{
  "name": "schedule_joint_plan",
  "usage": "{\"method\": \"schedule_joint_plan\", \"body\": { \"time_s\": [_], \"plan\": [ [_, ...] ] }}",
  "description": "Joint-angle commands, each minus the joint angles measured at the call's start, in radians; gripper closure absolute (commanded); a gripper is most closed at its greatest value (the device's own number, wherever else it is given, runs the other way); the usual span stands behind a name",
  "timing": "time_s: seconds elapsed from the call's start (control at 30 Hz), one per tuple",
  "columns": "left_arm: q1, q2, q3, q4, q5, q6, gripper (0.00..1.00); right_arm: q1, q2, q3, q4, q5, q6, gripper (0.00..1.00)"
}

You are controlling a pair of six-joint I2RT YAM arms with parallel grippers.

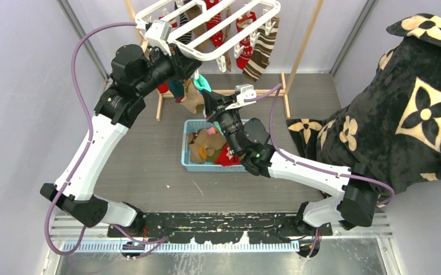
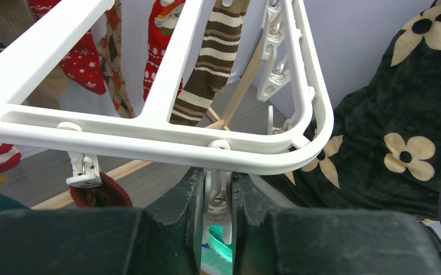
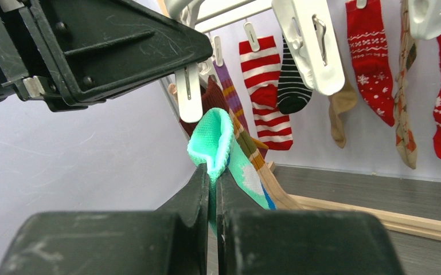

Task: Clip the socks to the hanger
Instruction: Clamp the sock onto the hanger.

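The white hanger (image 1: 206, 28) hangs at the back, with several socks (image 1: 261, 48) clipped on it. My left gripper (image 1: 194, 69) is under its near edge, shut on a dangling white clip (image 2: 218, 197) below the hanger's rim (image 2: 149, 140). My right gripper (image 1: 205, 94) is shut on the cuff of a teal sock (image 3: 218, 134) and holds it up just below that clip (image 3: 189, 100). The teal cuff shows between the left fingers (image 2: 221, 252) under the clip. Whether sock and clip touch is unclear.
A blue basket (image 1: 213, 168) with several loose socks (image 1: 209, 146) sits mid-table below the right gripper. The pale wooden frame (image 1: 304, 46) holds the hanger. A black floral blanket (image 1: 413, 109) fills the right side. More empty clips (image 3: 315, 51) dangle nearby.
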Motion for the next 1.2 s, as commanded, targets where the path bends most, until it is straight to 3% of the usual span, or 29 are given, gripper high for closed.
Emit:
{"method": "schedule_joint_plan", "body": {
  "time_s": [0.0,1.17],
  "plan": [
    [-0.014,-0.040,-0.002,0.020,-0.005,0.013,0.97,0.011,-0.003,0.048,0.083,0.062,-0.036,0.99],
    [-0.019,-0.040,-0.015,0.045,-0.033,0.013,0.98,0.025,0.006,0.098,0.109,0.016,0.033,0.99]
  ]
}}
